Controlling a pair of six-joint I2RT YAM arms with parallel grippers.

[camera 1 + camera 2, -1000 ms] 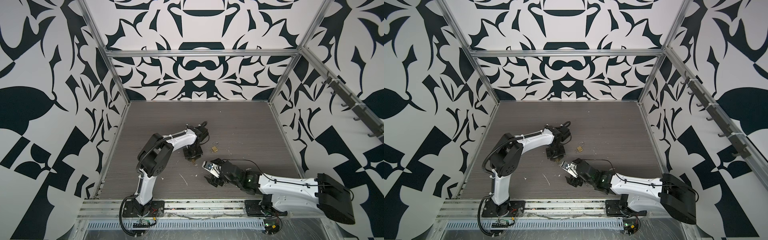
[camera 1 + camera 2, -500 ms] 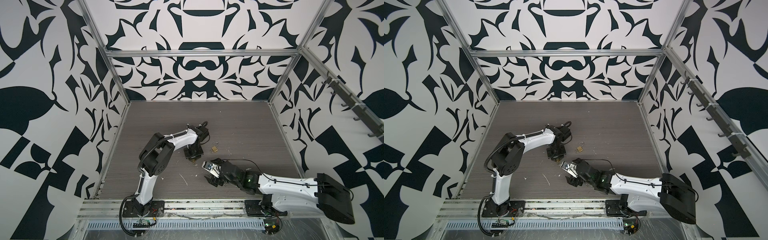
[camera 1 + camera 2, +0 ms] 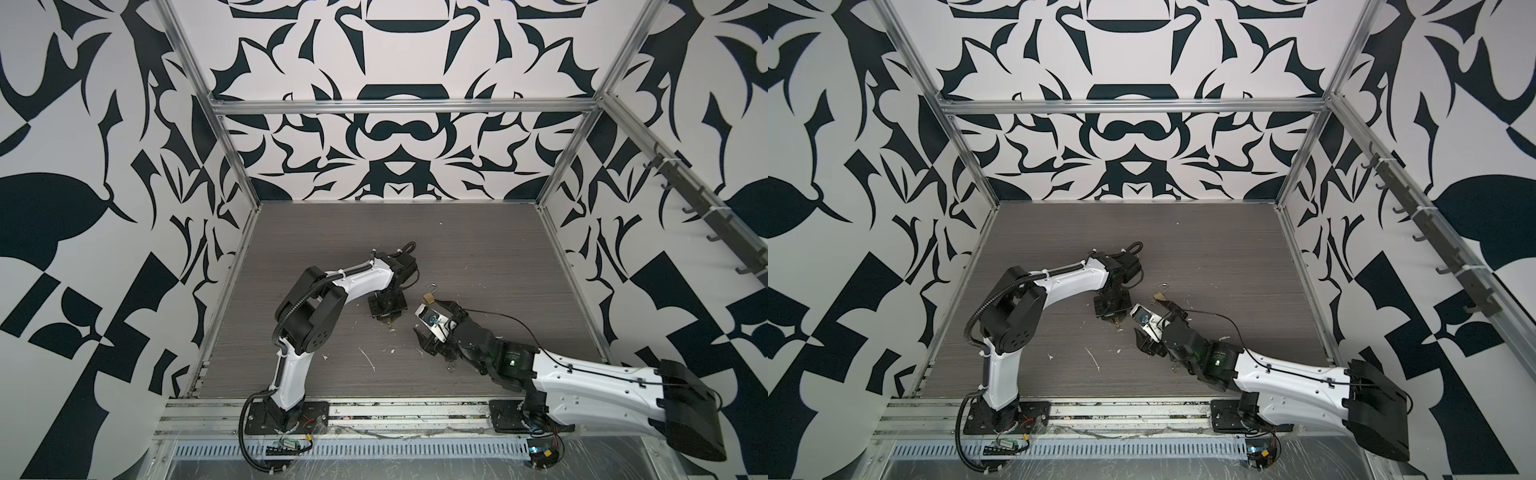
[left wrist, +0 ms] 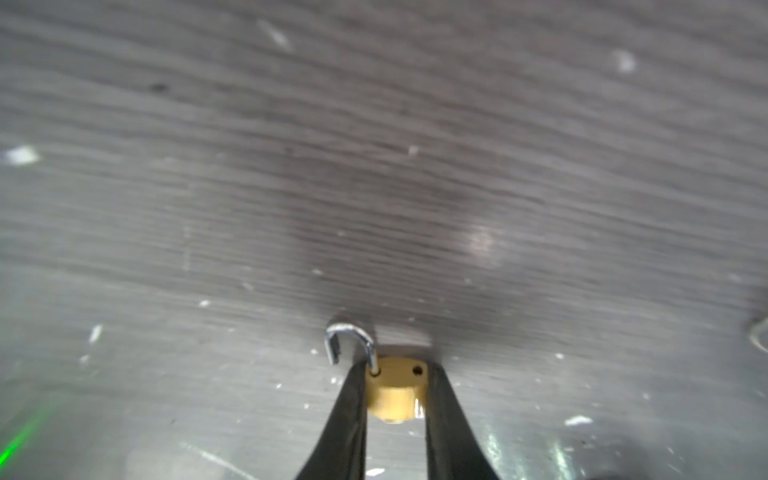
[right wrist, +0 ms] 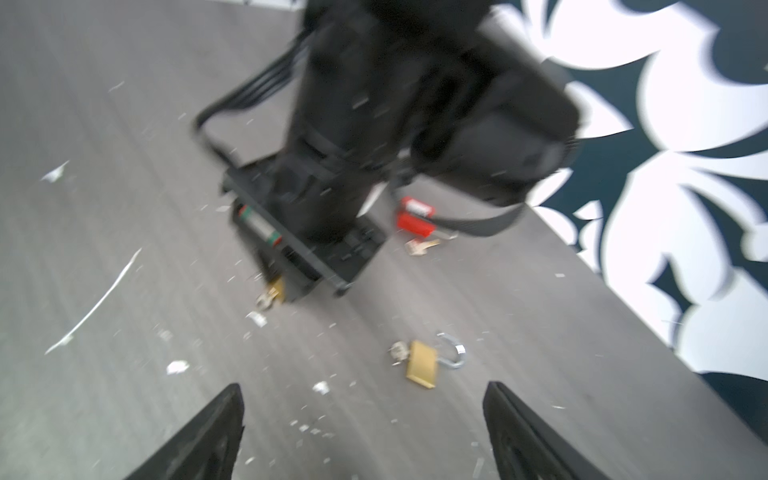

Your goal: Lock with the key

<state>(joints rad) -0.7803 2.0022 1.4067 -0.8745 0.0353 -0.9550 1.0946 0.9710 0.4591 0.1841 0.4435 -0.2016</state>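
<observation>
So the left gripper (image 4: 395,384) has just pinched in on the small brass padlock (image 4: 392,401). Its black fingers (image 4: 347,415) sit flat against both sides of the body, and the silver U-shackle (image 4: 351,345) pokes out past the fingertips, swung open with its free end out of the hole. That's the real change: a moment ago those jaws were wider, now the lock is properly gripped, low over the grey wood-grain table (image 5: 104,187). The right gripper (image 5: 365,388) is spread wide with nothing in it and looks to have edged a touch closer to a second brass padlock (image 5: 422,365). That one lies flat just ahead of its fingertips, also open, with what looks like a small silver key (image 5: 399,351) in its base. Past the left gripper there's a red padlock (image 5: 413,218) with keys (image 5: 419,247) beside it, all blurry. My read: one lock is braced now, but nothing's locked yet.
</observation>
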